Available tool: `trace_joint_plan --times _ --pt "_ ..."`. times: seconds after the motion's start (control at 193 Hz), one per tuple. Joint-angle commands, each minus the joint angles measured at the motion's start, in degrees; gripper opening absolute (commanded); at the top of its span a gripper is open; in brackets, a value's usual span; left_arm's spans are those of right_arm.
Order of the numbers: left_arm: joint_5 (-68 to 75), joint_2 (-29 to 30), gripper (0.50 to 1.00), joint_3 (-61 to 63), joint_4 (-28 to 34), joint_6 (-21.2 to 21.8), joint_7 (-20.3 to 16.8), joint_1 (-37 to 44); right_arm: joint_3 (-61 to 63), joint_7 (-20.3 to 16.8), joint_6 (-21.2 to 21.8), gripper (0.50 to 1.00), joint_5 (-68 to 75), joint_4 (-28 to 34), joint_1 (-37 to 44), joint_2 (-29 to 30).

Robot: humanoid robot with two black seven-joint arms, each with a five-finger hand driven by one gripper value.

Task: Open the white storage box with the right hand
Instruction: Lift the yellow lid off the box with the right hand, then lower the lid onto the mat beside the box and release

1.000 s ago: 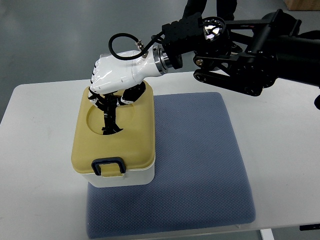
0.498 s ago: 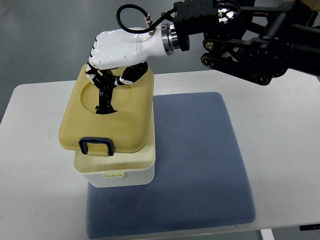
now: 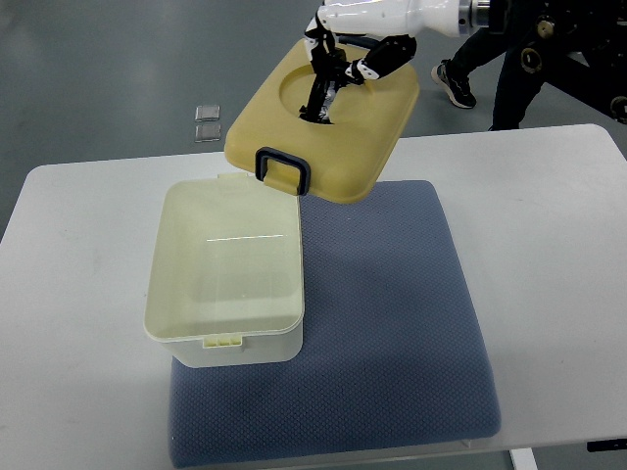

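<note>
A grey floor is seen beyond a white worktop (image 3: 78, 294), on which a blue-grey padded mat (image 3: 392, 323) is laid. The white storage box (image 3: 225, 279) is stood on the mat's left edge, partly overhanging onto the worktop; it is uncovered and its interior is seen bare. A small latch tab is visible on its near wall. The tan lid (image 3: 333, 122) is held clear of the box, up and to the right of it, tilted, with its dark blue clip handle (image 3: 282, 168) on the near edge. The right hand (image 3: 358, 29) is seen at the top edge, white-shelled, its black fingers (image 3: 321, 83) clenched on the grip in the lid's round recess. Two small clear squares (image 3: 207, 122) are noted on the floor. A person's legs and a shoe (image 3: 453, 83) are seen at the upper right.
</note>
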Motion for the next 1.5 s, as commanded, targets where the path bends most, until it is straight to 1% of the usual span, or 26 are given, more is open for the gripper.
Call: trace_joint_plan --times 0.0,0.13,0.233,0.373,0.435,0.544,0.664,0.861,1.218,1.358,1.374,1.384,1.4,1.405,1.41,1.415,1.42,1.436,1.441,1.446,1.451,1.457,1.462,1.467,1.472,1.493 --pt "0.04 0.00 1.000 0.00 0.01 0.00 -0.03 0.00 -0.38 0.01 0.02 0.500 -0.09 -0.69 -2.58 -2.90" --pt "0.04 0.00 1.000 0.00 0.01 0.00 -0.03 0.00 -0.38 0.01 -0.25 0.500 -0.27 -1.13 -6.36 -5.81" --pt "0.04 0.00 1.000 0.00 0.01 0.00 0.06 0.00 -0.55 0.01 -0.60 0.500 -0.44 -1.13 -8.91 -6.77" --pt "-0.05 0.00 1.000 0.00 0.01 0.00 -0.03 0.00 -0.64 0.01 -0.86 0.500 -0.88 -1.04 -11.20 -6.69" --pt "-0.05 0.00 1.000 0.00 0.01 0.00 -0.03 0.00 -0.73 0.01 -2.09 0.500 -1.23 -1.04 -11.99 -6.51" --pt "0.04 0.00 1.000 0.00 0.01 0.00 -0.03 0.00 -0.73 0.01 -4.55 0.500 -1.32 -0.87 -13.40 -5.72" --pt "-0.05 0.00 1.000 0.00 0.01 0.00 0.06 0.00 -2.05 0.01 -5.17 0.500 -1.94 -0.25 -13.66 -3.96" --pt "-0.05 0.00 1.000 0.00 0.01 0.00 -0.03 0.00 -4.95 0.01 -7.98 0.500 -2.73 0.19 -14.10 -1.33" --pt "0.04 0.00 1.000 0.00 0.01 0.00 0.06 0.00 -5.21 0.01 -8.25 0.500 -5.89 4.58 -16.21 0.43" --pt "-0.05 0.00 1.000 0.00 0.01 0.00 -0.03 0.00 -5.30 0.01 -8.25 0.500 -5.89 5.28 -17.44 1.66" --pt "0.04 0.00 1.000 0.00 0.01 0.00 0.06 0.00 -5.21 0.01 -8.25 0.521 -5.89 5.28 -17.62 1.93" --pt "0.04 0.00 1.000 0.00 0.01 0.00 0.06 0.00 -5.21 0.01 -8.25 0.521 -5.89 5.28 -17.62 1.93" --pt "0.04 0.00 1.000 0.00 0.01 0.00 -0.03 0.00 -5.21 0.01 -8.25 0.545 -5.89 5.28 -17.79 2.01" --pt "0.04 0.00 1.000 0.00 0.01 0.00 -0.03 0.00 -5.21 0.01 -8.25 0.545 -5.89 5.28 -17.79 2.01" --pt "-0.05 0.00 1.000 0.00 0.01 0.00 0.06 0.00 -5.21 0.01 -8.25 0.562 -5.89 5.28 -17.88 2.02" --pt "-0.05 0.00 1.000 0.00 0.01 0.00 0.06 0.00 -5.21 0.01 -8.25 0.562 -5.89 5.28 -17.88 2.02" --pt "-0.05 0.00 1.000 0.00 0.01 0.00 -0.03 0.00 -5.21 0.01 -8.33 0.580 -5.89 5.28 -17.97 2.02" --pt "0.04 0.00 1.000 0.00 0.01 0.00 -0.03 0.00 -5.21 0.01 -8.33 0.596 -5.89 5.28 -18.06 2.10" --pt "0.04 0.00 1.000 0.00 0.01 0.00 -0.03 0.00 -5.21 0.01 -8.42 0.613 -5.89 5.28 -18.14 2.10" --pt "0.04 0.00 1.000 0.00 0.01 0.00 -0.03 0.00 -5.21 0.01 -8.42 0.613 -5.89 5.28 -18.14 2.10" --pt "-0.05 0.00 1.000 0.00 0.01 0.00 0.06 0.00 -5.21 0.01 -8.51 0.629 -5.89 5.28 -18.32 2.10" --pt "-0.05 0.00 1.000 0.00 0.01 0.00 0.06 0.00 -5.21 0.01 -8.51 0.629 -5.89 5.28 -18.32 2.10" --pt "0.04 0.00 1.000 0.00 -0.07 0.00 -0.03 0.00 -5.21 0.01 -8.68 0.647 -5.89 5.28 -18.41 2.10" --pt "0.04 0.00 1.000 0.00 -0.07 0.00 -0.03 0.00 -5.21 0.01 -8.69 0.648 -5.89 5.28 -18.41 2.10" --pt "-0.05 0.00 1.000 0.00 0.01 0.00 0.06 0.00 -5.21 0.01 -8.86 0.664 -5.89 5.28 -18.49 2.10" --pt "-0.05 0.00 1.000 0.00 0.01 0.00 -0.03 0.00 -5.21 0.01 -9.21 0.684 -5.89 5.28 -18.67 2.10"
